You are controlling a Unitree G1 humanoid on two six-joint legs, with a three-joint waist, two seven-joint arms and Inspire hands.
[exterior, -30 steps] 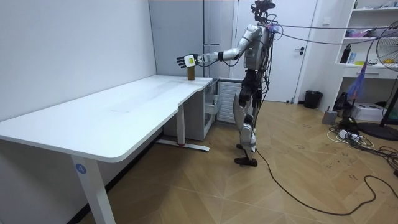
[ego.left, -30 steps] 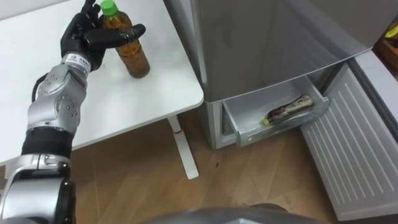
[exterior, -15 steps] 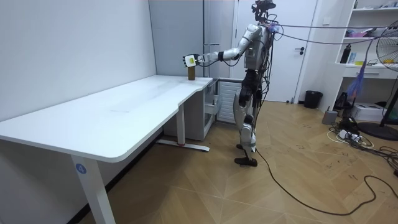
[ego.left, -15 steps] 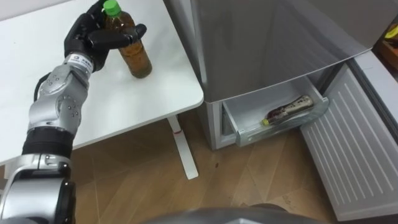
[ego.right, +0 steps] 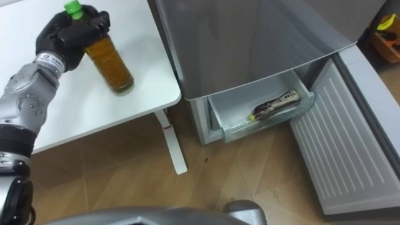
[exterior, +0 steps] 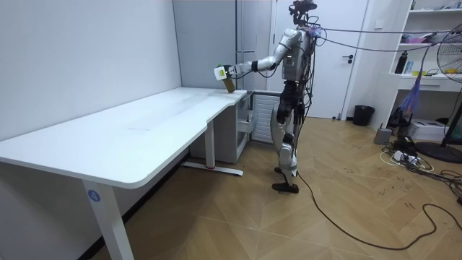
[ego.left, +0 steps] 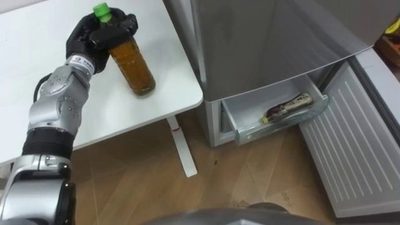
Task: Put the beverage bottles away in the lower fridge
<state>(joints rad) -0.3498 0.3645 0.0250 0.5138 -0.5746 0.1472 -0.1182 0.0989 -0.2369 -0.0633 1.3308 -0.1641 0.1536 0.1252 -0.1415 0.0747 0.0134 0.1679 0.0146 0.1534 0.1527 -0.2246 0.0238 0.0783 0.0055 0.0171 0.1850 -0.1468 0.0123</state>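
Closest below the head lies the wooden floor (ego.left: pixel 125 181); on it stands the white table's leg (ego.left: pixel 181 147), and just beside that, to the right, the fridge's low drawer (ego.left: pixel 275 128) is pulled out; a dark-labelled bottle (ego.left: pixel 287 107) lies on its side in it, cap toward the table; further right the ribbed lower door (ego.left: pixel 350 144) hangs open. Above the drawer rises the grey fridge (ego.left: pixel 269 44), its side touching or nearly touching the table's edge. On the left, the left hand (ego.left: pixel 94 40) is curled round the neck and shoulder of the tea bottle (ego.left: pixel 132 65), just under its green cap (ego.left: pixel 100 10); the bottle leans, cap toward the hand, base down near the corner of the white table (ego.left: pixel 172 69); whether the base touches the top I cannot tell. From across the room, the robot stands upright by the fridge at the table's far end, left arm stretched out over the tabletop, bottle (exterior: pixel 228 84) tilted in the hand (exterior: pixel 221 72).
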